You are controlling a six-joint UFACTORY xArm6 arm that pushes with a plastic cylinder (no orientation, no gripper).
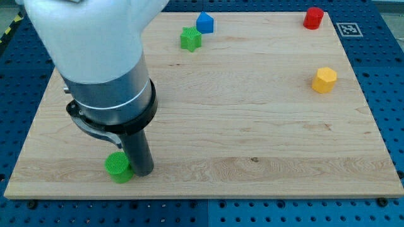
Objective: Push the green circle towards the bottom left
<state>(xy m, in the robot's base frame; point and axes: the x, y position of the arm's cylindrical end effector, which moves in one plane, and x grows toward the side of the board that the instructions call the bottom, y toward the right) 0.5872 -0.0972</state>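
The green circle is a low round green block near the bottom left of the wooden board. My tip rests on the board right beside it, touching its right side. The dark rod rises from there into the large white and grey arm body that fills the view's upper left and hides part of the board behind it.
A green star block and a blue house-shaped block sit close together at the top middle. A red cylinder is at the top right. A yellow hexagon block lies at the right. The board's bottom edge is just below the green circle.
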